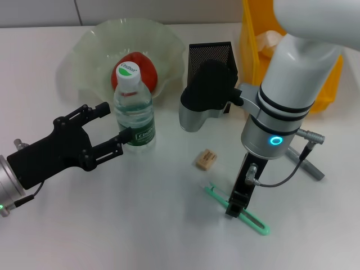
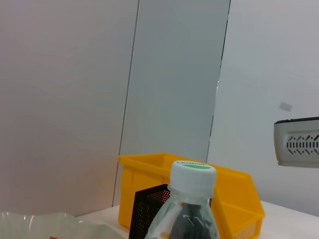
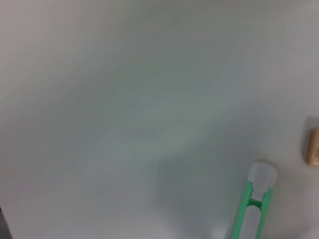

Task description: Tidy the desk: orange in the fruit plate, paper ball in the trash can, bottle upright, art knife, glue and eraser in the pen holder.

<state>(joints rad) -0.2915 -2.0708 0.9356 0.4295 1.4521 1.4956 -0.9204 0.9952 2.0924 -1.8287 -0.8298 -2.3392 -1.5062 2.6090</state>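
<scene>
The water bottle (image 1: 134,109) stands upright in front of the fruit plate (image 1: 84,50), which holds a red-orange fruit (image 1: 140,70). My left gripper (image 1: 116,121) is open, its fingertips right beside the bottle's lower half. The bottle's cap also shows in the left wrist view (image 2: 193,175). My right gripper (image 1: 235,207) points down onto the green art knife (image 1: 247,216), which lies flat on the table; the knife also shows in the right wrist view (image 3: 253,201). The tan eraser (image 1: 206,159) lies between the two arms. A grey stick (image 1: 308,164), perhaps the glue, lies behind the right arm.
The black mesh pen holder (image 1: 209,52) stands behind the right wrist, partly hidden by it. A yellow bin (image 1: 251,39) with something pale and crumpled (image 1: 271,39) in it stands at the back right. The right forearm hangs over the table's right side.
</scene>
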